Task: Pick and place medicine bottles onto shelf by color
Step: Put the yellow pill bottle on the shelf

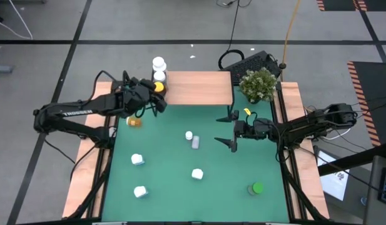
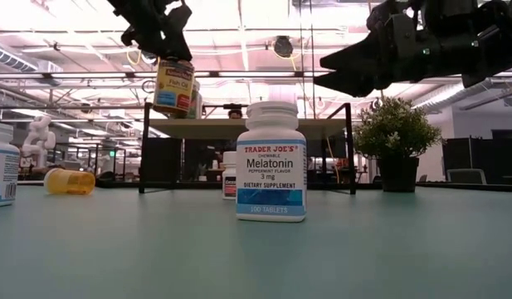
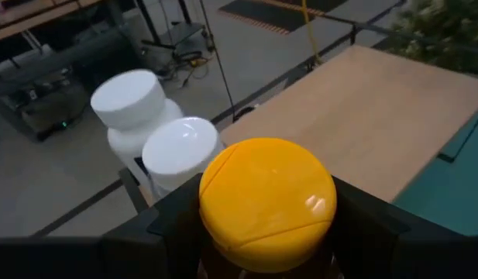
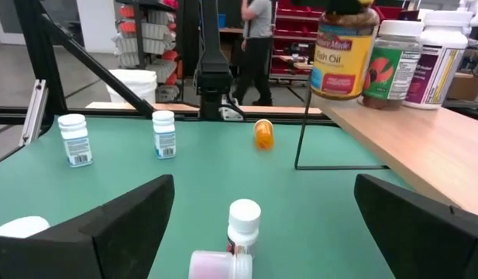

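L gripper (image 1: 156, 89) clamped on amber fish-oil bottle (image 2: 173, 85) w/ yellow lid (image 3: 267, 199), holding it upright in the air just over the shelf's (image 1: 199, 87) left end, bottom not touching the wood top. 2 white bottles (image 1: 158, 67) already stand on that end of shelf, side by side. R gripper (image 1: 233, 132) fingers spread wide, holding nothing, hovering over the green table (image 1: 174, 187) near the potted plant (image 1: 259, 84). On table: orange bottle (image 1: 135, 122) lying on its side, melatonin bottle (image 2: 271, 161) upright, green bottle (image 1: 256, 188), several white ones scattered. Contents of some bottles can be made out from labels.
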`<state>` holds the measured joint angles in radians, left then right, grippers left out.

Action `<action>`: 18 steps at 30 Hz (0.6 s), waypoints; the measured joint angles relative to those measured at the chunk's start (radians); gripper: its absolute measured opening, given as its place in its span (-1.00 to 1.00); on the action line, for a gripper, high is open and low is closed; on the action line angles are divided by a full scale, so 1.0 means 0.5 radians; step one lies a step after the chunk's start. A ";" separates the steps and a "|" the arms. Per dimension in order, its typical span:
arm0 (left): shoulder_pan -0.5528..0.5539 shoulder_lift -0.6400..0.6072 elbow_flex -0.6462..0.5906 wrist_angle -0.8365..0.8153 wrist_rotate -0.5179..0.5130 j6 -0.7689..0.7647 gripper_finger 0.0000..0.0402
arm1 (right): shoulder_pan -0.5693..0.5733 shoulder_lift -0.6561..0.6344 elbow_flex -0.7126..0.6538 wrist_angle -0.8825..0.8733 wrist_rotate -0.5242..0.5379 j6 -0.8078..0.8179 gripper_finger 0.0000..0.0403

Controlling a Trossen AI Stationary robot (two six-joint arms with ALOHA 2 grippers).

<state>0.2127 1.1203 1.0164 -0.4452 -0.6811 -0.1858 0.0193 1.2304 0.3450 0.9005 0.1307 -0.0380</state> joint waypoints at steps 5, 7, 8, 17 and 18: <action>0.033 0.027 -0.001 0.013 0.009 -0.011 0.12 | 0.000 0.000 0.000 0.007 0.000 0.003 0.95; 0.050 0.032 -0.001 0.018 0.011 -0.016 0.12 | 0.000 0.000 0.000 0.014 0.000 0.008 0.95; 0.054 0.047 -0.001 0.035 0.008 -0.015 0.12 | 0.000 0.000 0.000 0.014 0.000 0.007 0.95; 0.111 0.094 0.002 0.099 0.081 -0.015 0.12 | 0.000 0.000 0.000 0.014 -0.001 0.009 0.95; 0.116 0.091 0.002 0.098 0.093 -0.016 0.12 | 0.000 0.000 0.000 0.014 -0.001 0.009 0.95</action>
<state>0.2709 1.1656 1.0172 -0.3963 -0.6344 -0.1936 0.0193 1.2304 0.3450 0.9073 0.1303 -0.0334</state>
